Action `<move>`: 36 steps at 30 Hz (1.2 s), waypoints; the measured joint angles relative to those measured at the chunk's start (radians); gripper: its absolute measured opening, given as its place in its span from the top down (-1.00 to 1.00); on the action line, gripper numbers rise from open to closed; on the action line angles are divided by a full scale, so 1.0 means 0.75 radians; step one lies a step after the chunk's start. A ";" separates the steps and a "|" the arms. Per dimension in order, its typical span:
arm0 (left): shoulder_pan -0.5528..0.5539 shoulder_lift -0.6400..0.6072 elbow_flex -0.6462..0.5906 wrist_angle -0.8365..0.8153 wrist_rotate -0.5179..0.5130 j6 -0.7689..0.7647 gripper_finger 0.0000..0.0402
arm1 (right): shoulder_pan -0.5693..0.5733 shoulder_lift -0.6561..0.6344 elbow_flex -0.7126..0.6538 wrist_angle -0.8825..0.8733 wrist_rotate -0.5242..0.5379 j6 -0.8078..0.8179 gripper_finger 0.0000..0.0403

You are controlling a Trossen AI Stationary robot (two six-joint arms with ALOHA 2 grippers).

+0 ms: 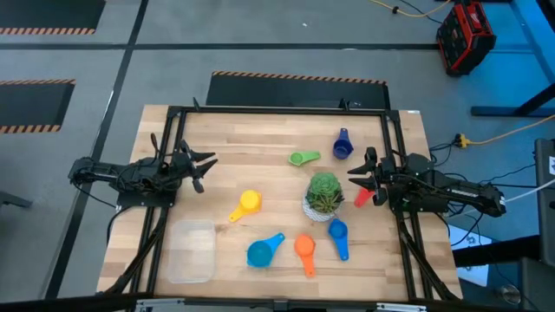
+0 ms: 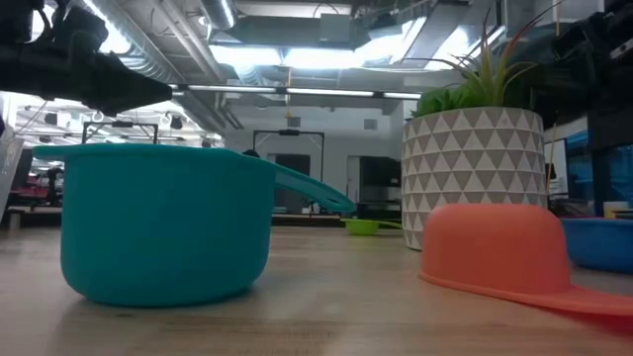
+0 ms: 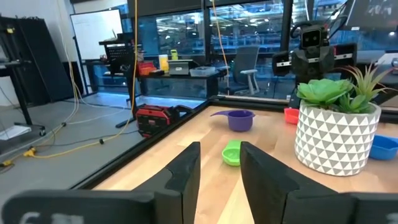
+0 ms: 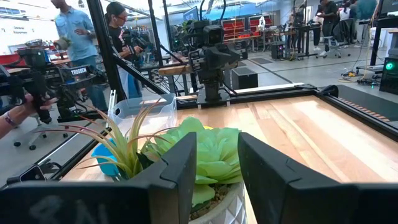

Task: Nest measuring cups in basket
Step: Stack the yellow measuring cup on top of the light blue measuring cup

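Left gripper [image 1: 201,169] is hovering parted, holding nothing; right gripper [image 1: 362,178] is waiting parted, empty, beside the plant [image 1: 324,194].

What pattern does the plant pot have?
White with grey triangles on the plant pot; clearest in the low view.

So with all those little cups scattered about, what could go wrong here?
The potted plant stands among the cups; the right gripper, reaching for the red cup beside it, might tip it. The orange cup lies upside down, so it may be harder to grasp. The basket is clear, so a drop might miss it.
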 joint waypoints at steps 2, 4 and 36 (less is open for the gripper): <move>0.000 0.000 0.000 0.001 0.000 0.000 0.41 | 0.000 0.000 0.000 -0.001 0.000 0.000 0.39; 0.000 0.000 0.000 0.001 0.000 0.000 0.33 | 0.000 0.000 0.000 0.000 0.000 0.000 0.39; -0.001 0.003 0.001 0.243 0.112 -0.081 -0.37 | 0.000 0.000 0.000 0.000 0.000 0.000 0.39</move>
